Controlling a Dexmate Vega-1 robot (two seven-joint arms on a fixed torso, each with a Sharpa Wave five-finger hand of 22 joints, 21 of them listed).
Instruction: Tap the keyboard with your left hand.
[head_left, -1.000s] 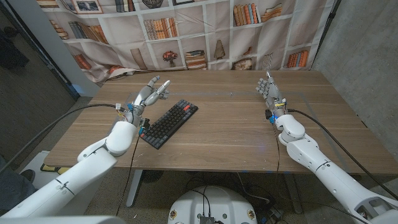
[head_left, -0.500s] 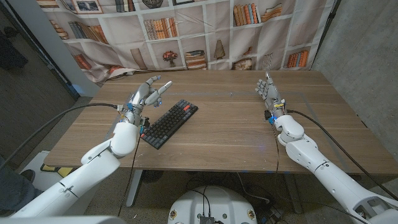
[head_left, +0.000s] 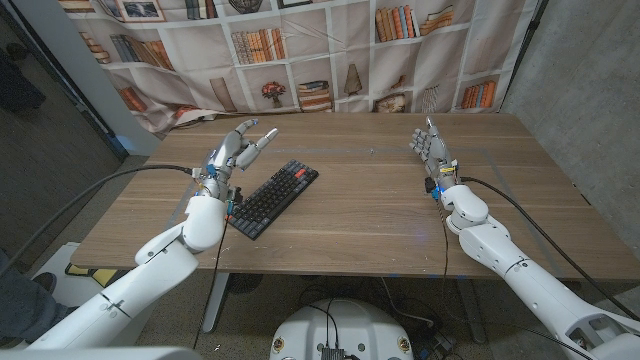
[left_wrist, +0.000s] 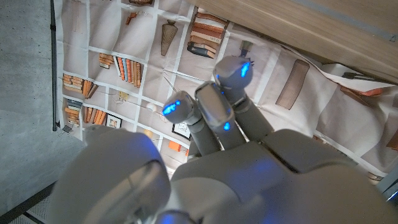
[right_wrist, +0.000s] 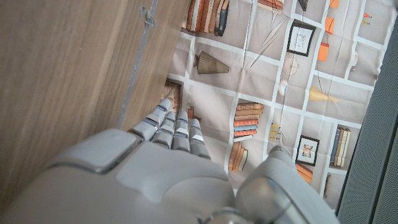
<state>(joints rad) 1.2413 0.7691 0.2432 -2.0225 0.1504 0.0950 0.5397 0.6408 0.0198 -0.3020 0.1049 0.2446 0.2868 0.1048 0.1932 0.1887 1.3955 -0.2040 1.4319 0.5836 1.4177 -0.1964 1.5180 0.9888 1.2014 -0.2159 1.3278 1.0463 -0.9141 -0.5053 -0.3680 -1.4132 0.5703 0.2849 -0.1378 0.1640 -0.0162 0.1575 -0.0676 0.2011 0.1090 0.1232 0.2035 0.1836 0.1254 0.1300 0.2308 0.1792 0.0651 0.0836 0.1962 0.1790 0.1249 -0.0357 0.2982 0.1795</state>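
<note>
I am holding my left hand (head_left: 237, 150) raised over the wooden table (head_left: 370, 215), fingers curled and holding nothing, just beside the far end of the black rectangular keyboard (head_left: 272, 198). The keyboard is lying diagonally left of centre. My right hand (head_left: 430, 147) is staying apart, fingers straight and empty.

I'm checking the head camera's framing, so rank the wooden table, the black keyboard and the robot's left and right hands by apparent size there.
1. Wooden table.
2. Black keyboard.
3. Left hand and right hand: look about alike, so unranked.
</note>
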